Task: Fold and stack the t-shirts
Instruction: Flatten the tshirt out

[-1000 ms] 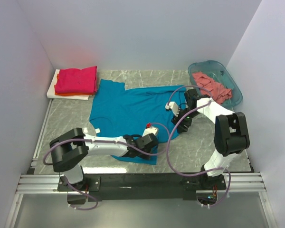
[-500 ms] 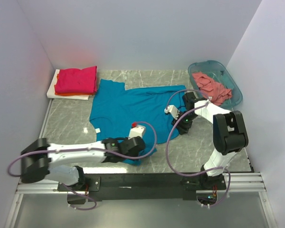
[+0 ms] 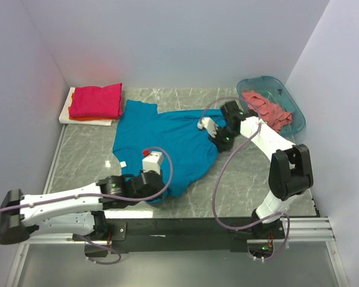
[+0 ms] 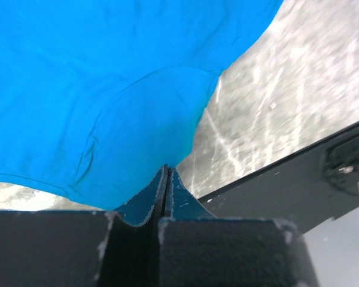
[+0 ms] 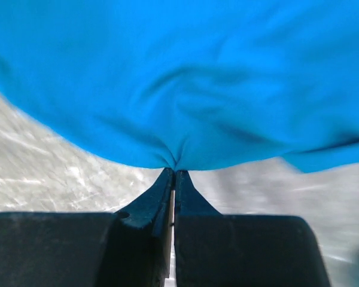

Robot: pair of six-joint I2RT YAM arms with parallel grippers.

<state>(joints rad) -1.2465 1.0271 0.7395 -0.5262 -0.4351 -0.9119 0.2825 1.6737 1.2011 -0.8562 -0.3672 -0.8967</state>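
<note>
A teal-blue t-shirt (image 3: 158,140) lies spread on the marble table. My left gripper (image 3: 163,190) is shut on its near bottom corner; in the left wrist view the cloth (image 4: 107,101) bunches at the closed tips (image 4: 166,170). At the shirt's right edge my right gripper (image 3: 222,141) is shut too, with blue fabric (image 5: 185,89) puckered into its tips (image 5: 174,173). A folded magenta-red t-shirt (image 3: 96,100) rests on an orange one (image 3: 87,118) at the back left. A crumpled salmon-pink t-shirt (image 3: 265,108) lies in the basket.
The translucent teal basket (image 3: 294,107) stands at the back right. A folded white t-shirt under the folded pile sits by the left wall. A small white tag (image 3: 124,164) shows at the blue shirt's left edge. The dark rail (image 3: 185,228) runs along the near edge.
The right gripper has shut on the shirt's right edge and moved back and left. The left arm has pulled left with the near corner, so the shirt's right side has drawn inward.
</note>
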